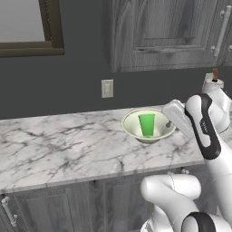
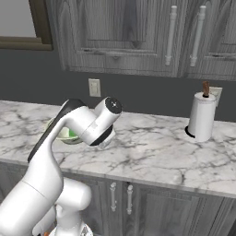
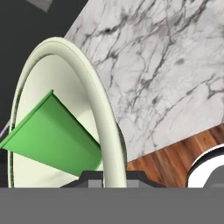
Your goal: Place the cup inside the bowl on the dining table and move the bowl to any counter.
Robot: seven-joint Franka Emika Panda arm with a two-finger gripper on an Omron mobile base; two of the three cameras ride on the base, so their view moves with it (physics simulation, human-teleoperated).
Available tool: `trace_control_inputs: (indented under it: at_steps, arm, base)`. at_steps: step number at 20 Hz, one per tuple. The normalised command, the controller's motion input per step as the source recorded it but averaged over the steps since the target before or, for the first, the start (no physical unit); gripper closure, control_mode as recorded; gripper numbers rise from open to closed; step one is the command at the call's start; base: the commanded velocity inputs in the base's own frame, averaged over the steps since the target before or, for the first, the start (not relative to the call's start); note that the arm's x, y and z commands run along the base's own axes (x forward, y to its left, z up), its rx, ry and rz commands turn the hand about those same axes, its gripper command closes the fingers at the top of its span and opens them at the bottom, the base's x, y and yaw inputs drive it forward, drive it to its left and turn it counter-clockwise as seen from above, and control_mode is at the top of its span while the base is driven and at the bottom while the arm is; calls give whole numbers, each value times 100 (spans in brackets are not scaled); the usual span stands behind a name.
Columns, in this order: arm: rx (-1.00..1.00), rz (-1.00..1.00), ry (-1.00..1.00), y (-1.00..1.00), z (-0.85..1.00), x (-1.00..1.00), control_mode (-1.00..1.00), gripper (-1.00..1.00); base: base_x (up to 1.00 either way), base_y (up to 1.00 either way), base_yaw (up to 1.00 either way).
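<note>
The pale cream bowl (image 1: 156, 132) is on the white marble counter (image 1: 68, 145), against the dark wall. The bright green cup (image 1: 146, 124) stands inside it, leaning a little. My gripper (image 1: 170, 123) is at the bowl's right rim. In the hand view the rim (image 3: 105, 144) runs down between my two dark fingertips (image 3: 89, 177), so the gripper (image 3: 114, 177) is shut on the bowl. The cup (image 3: 52, 131) lies just left of that rim. In the right base view my arm hides most of the bowl (image 2: 59, 135). I cannot tell whether the bowl rests on the counter or hangs just above it. The dining table is out of view.
A paper towel roll (image 2: 202, 117) stands at the right on the counter (image 2: 152, 147). A wall outlet (image 1: 107, 88) sits behind the bowl, with dark grey upper cabinets (image 1: 163, 31) overhead. Wooden floor (image 3: 175, 153) lies past the counter's front edge.
</note>
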Motion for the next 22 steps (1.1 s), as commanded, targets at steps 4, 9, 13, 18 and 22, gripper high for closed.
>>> trace_control_inputs:
  at_steps: [4, 9, 13, 18, 22]
  arm:
    - [2, 0, -8, 0, -23, 2, -100, 100]
    - [0, 0, -3, 0, -5, 7, -100, 100]
    - [0, 0, 2, -1, -1, 24, -100, 100]
    - [0, 0, 6, -13, -9, 21, -100, 100]
    - [0, 0, 6, -9, -2, 3, -100, 100]
  base:
    - [0, 0, 0]
    - [0, 0, 0]
    - [0, 0, 0]
    - [0, 0, 0]
    - [0, 0, 0]
